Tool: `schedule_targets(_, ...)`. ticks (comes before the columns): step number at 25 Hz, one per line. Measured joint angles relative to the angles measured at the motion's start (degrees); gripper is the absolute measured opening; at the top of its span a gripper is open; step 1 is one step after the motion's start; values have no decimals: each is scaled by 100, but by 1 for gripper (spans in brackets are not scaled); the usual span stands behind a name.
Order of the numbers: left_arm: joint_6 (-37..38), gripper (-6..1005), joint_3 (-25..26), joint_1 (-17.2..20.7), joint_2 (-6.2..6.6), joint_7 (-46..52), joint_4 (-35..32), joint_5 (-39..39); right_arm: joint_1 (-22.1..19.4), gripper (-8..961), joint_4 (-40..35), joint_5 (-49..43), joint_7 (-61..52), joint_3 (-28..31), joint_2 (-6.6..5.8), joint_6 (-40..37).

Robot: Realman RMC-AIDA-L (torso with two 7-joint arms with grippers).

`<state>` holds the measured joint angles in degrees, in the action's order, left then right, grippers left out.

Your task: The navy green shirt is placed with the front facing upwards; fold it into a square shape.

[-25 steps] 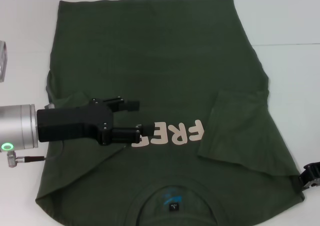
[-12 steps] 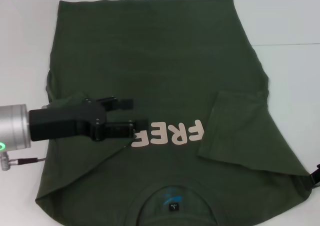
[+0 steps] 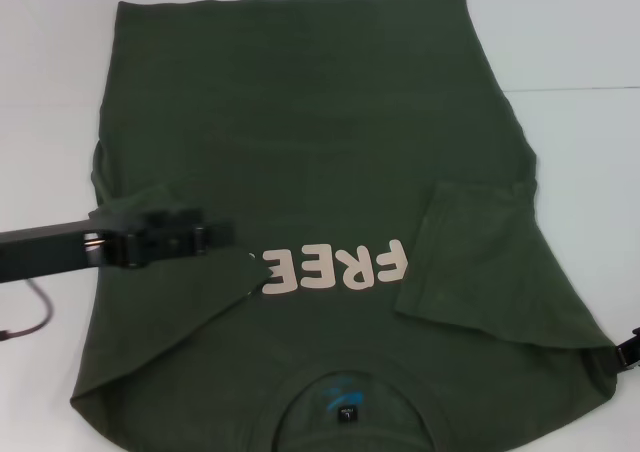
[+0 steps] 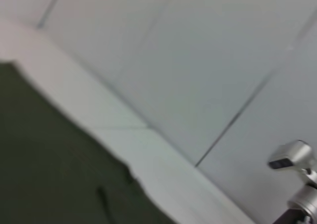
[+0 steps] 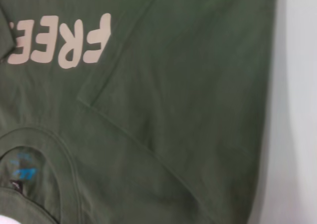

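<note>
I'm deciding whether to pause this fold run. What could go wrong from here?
1. The left gripper sits high over the folded-in left sleeve of the navy green shirt; if it comes down and drags, it may pull that fold open.
2. The sleeve's tip overlaps the pink lettering unevenly compared with the right sleeve, so the final square may come out skewed.
3. The right gripper is barely in view at the shirt's edge and could pull too hard on the fabric it already grips.
</note>
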<state>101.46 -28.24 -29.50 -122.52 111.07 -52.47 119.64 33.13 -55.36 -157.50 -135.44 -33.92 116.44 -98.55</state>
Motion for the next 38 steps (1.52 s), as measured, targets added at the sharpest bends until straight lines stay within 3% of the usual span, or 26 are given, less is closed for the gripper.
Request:
schedule_targets(7, 508, 913, 101, 308, 17, 2064, -1409, 699, -36, 34, 19, 180, 257, 124, 27, 15)
schedule_targets(11, 745, 913, 160, 259, 74, 2758, -1700, 1331, -53, 34, 22, 301, 348, 123, 25, 5)
schedule_targets(25, 813, 910, 485, 170, 170, 3562, -1556, 2973, 2, 34, 26, 438, 511, 61, 77, -9)
schedule_targets(38, 337, 905, 475, -65, 289, 3592, -635, 3367, 96, 33, 32, 440, 524, 46, 99, -5)
